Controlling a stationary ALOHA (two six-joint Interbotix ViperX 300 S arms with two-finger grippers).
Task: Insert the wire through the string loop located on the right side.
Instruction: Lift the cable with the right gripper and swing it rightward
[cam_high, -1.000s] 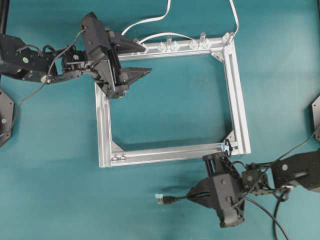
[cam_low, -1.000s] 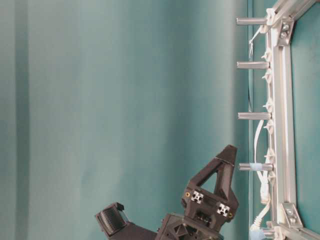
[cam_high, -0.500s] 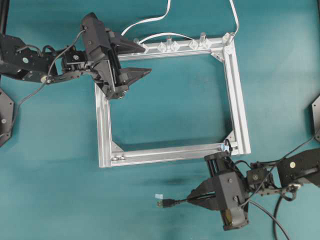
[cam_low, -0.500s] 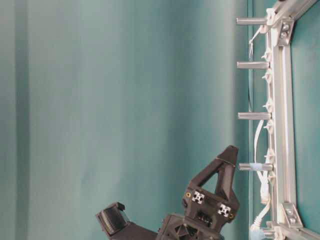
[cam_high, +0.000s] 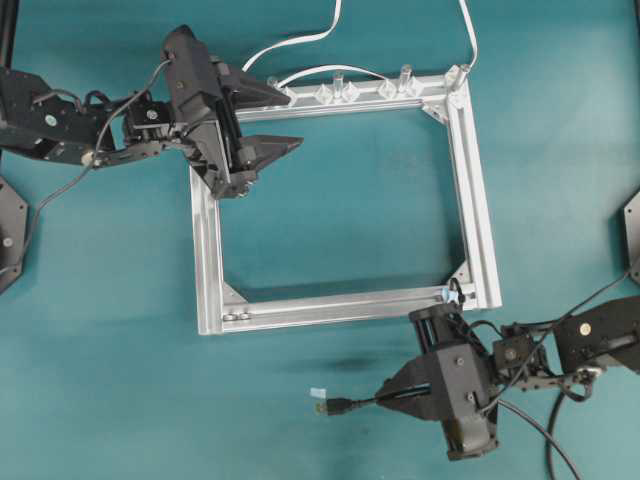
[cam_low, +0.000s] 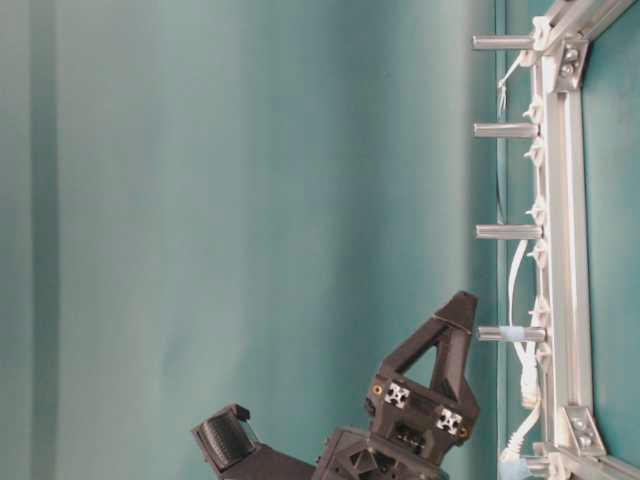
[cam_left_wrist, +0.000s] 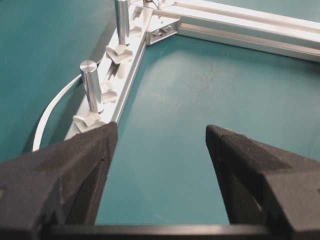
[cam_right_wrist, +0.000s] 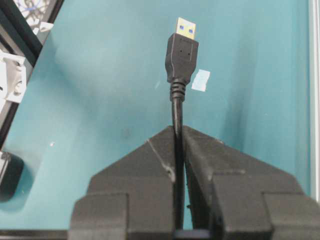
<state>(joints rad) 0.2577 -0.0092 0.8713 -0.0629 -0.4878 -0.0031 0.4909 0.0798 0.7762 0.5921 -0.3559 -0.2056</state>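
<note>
The wire (cam_high: 345, 403) is a thin black cable ending in a black plug with a metal tip (cam_right_wrist: 181, 52). The plug points left, just in front of the silver frame (cam_high: 330, 305). My right gripper (cam_high: 385, 397) is shut on the wire a short way behind the plug, and the cable runs between its pads (cam_right_wrist: 200, 150). The string loop (cam_high: 455, 296) is a small dark ring at the frame's near right corner, behind and to the right of the plug. My left gripper (cam_high: 292, 118) hangs open and empty over the frame's far left corner.
Clear clips and metal posts (cam_high: 335, 92) stand along the frame's far bar, with a white flat cable (cam_high: 300, 40) curving behind them. The posts (cam_left_wrist: 91, 92) are mostly right of my left fingers. A pale tape patch (cam_high: 317, 391) lies on the teal table by the plug.
The right gripper has shifted slightly right and turned, carrying the wire with it, and then held still. The left arm has not moved.
</note>
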